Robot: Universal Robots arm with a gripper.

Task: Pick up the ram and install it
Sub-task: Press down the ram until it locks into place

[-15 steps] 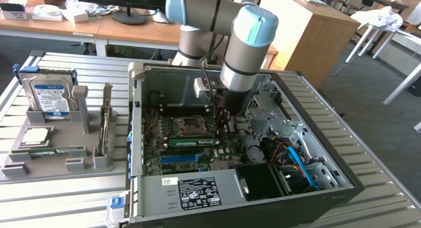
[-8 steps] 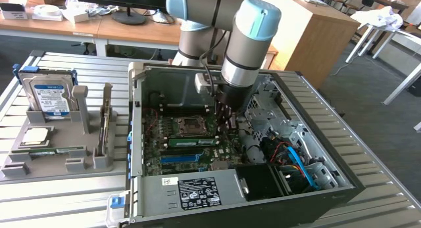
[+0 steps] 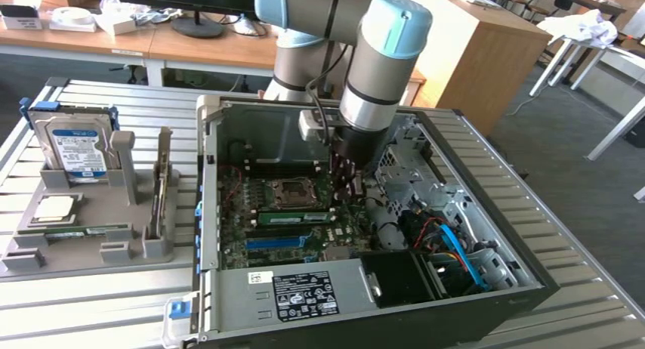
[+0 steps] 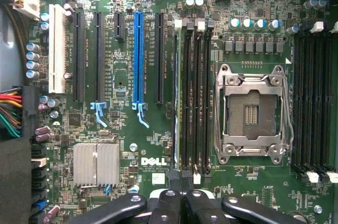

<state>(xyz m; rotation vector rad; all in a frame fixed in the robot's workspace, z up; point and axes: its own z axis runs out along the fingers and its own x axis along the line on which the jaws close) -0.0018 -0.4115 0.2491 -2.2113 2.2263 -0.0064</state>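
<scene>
Ram (image 4: 176, 102) stands edge-on in a slot just beside the empty CPU socket (image 4: 253, 113), the claw (image 4: 182, 184) closed together above its end. Arm (image 3: 378, 77) reaches down into the open case (image 3: 524, 236). On the grey tray (image 3: 60, 247) by the table's edge stand a hard drive (image 3: 72, 149), a card (image 3: 162, 186) and a CPU (image 3: 53, 208).

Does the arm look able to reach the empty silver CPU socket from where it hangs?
Probably yes: the black case lies open, the socket sits bare beside the tool, nothing covering it.
</scene>
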